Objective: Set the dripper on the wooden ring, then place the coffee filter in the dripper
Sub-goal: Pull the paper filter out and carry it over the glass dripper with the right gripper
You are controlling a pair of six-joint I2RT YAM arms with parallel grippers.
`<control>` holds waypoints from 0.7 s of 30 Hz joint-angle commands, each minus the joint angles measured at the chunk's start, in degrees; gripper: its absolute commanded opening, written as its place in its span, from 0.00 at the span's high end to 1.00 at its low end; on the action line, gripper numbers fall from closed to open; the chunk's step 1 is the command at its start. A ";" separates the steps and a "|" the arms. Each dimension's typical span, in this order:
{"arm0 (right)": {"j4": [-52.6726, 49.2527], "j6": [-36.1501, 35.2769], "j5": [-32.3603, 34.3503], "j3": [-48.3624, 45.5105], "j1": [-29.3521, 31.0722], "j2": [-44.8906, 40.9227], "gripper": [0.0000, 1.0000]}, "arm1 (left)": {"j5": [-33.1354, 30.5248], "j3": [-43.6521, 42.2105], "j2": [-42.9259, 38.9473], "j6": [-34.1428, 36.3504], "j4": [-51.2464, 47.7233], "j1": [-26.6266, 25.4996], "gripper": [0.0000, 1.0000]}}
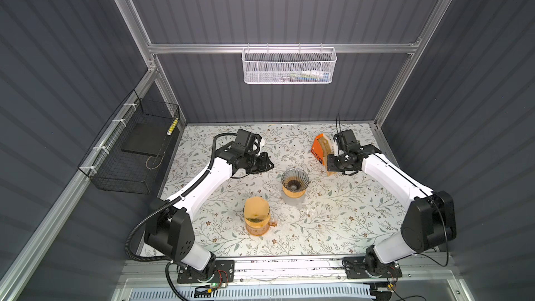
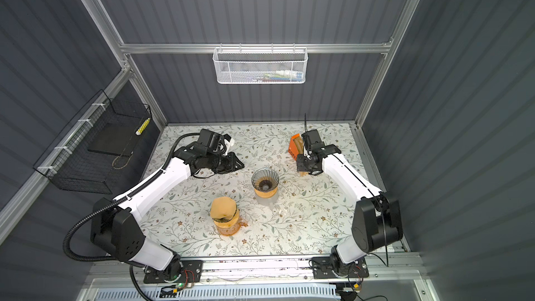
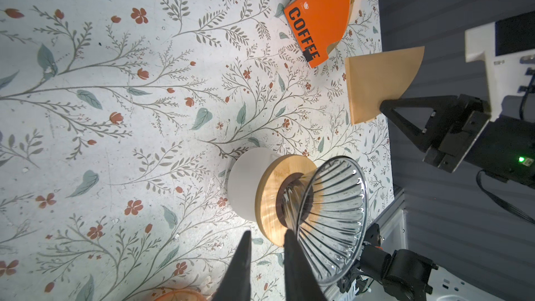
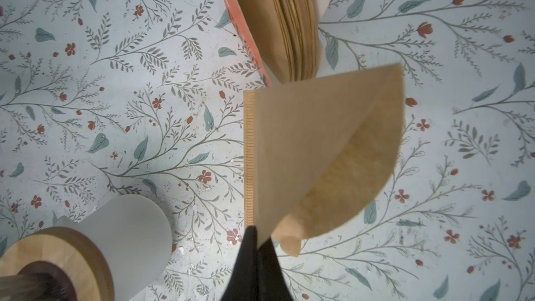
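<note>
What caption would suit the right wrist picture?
Right claw pinches a folded brown coffee filter near the orange filter box.

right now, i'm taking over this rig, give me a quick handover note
Right claw: shut on the coffee filter, pinching one corner and holding it up beside the orange filter box.
Left claw: open and empty, near the dripper.
The dripper stands upright on its white cup mid-table, with no filter in it.
Done: filter gripped.
Left: carry the filter over, seat it in the dripper, release.
</note>
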 commanded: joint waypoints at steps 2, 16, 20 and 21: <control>-4.75 1.73 0.99 -1.20 2.11 -4.13 1.00 | -0.84 -1.17 -2.81 1.15 0.18 0.20 0.78; -25.32 2.80 1.93 11.38 14.81 -12.31 1.00 | -2.52 -1.87 -6.60 5.25 -6.82 0.17 0.78; -31.62 2.76 0.30 19.76 18.29 -9.89 1.00 | -5.44 -2.63 -7.54 5.32 -6.74 0.17 0.78; -32.97 2.63 -0.28 21.36 19.10 -9.15 1.00 | -5.58 -2.71 -7.71 5.28 -6.62 0.17 0.78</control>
